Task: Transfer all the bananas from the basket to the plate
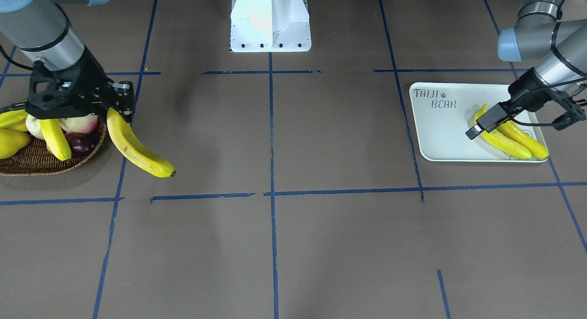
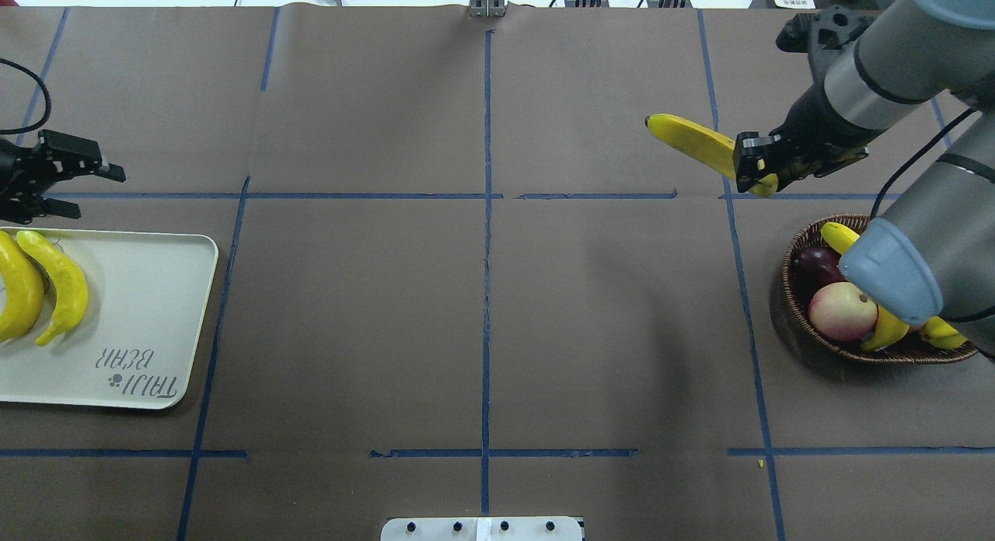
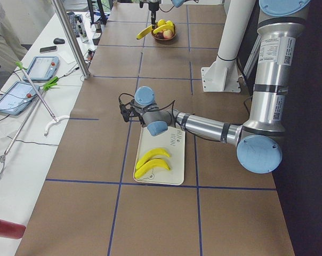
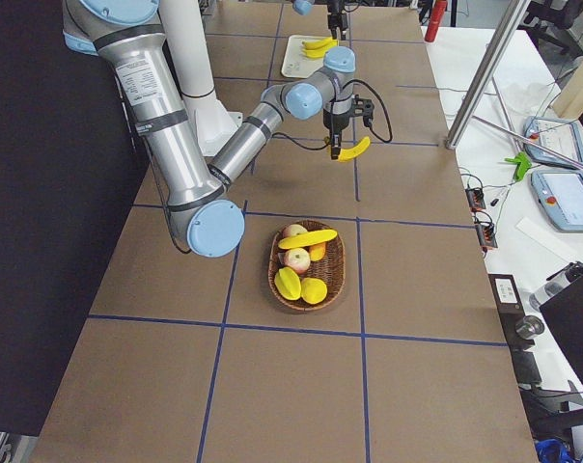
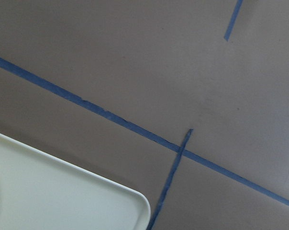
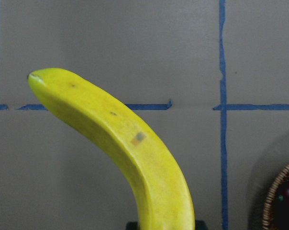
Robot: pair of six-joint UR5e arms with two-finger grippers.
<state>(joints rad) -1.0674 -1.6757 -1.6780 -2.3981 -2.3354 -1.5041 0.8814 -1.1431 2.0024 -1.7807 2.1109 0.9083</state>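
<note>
One banana [image 2: 694,143] clamped in your right hand [image 2: 755,176], overhead axis ten-to-four, tip toward ten o'clock; left hand [image 2: 97,191] spread, empty.

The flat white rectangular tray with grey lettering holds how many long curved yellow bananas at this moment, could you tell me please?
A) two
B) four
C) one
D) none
A: two long curved yellow bananas lie side by side on the flat white rectangular tray; a third banana hangs in the right gripper.
</note>
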